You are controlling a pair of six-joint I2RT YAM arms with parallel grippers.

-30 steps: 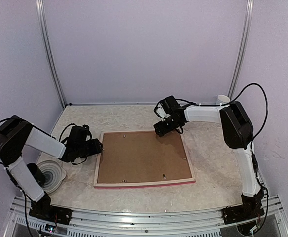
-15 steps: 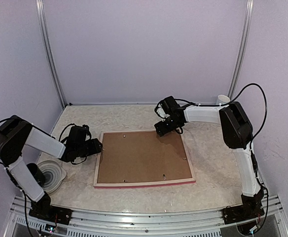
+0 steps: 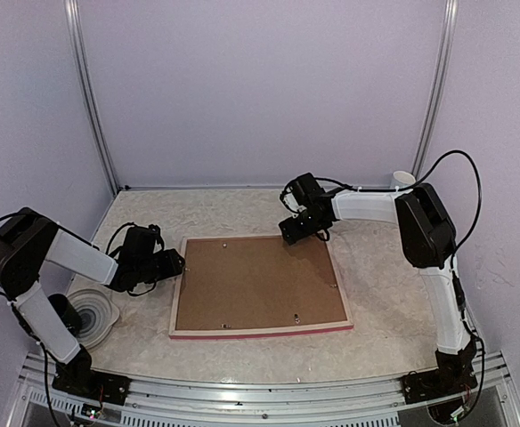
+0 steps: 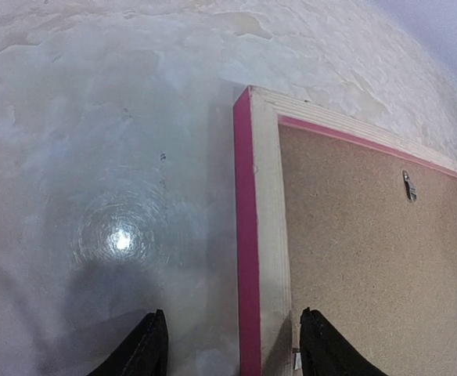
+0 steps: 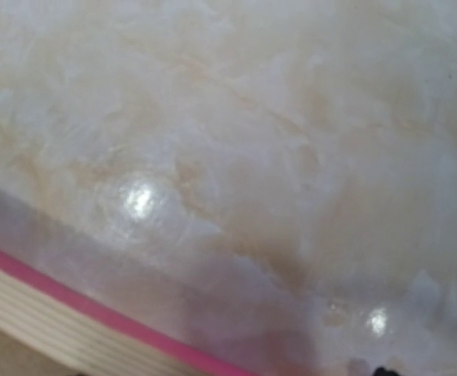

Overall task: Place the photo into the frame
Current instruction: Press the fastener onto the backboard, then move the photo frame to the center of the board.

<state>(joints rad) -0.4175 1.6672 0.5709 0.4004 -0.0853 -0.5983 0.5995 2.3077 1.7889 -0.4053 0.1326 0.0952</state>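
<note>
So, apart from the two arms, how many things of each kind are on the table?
Picture frame, back up: 1
Brown backing board, set in it: 1
Pale round object: 1
White cup-like object: 1
Total: 4

Soft even overhead light, glare spots on glossy table [image 4: 72,117], right wrist view blurred, faint shadows

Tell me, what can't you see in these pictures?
- The photo: seen in no view; the frame lies face down and the backing board covers its opening.
- Right gripper: too small in the top view, cut off by the right wrist view's bottom edge; open or shut unclear.
</note>
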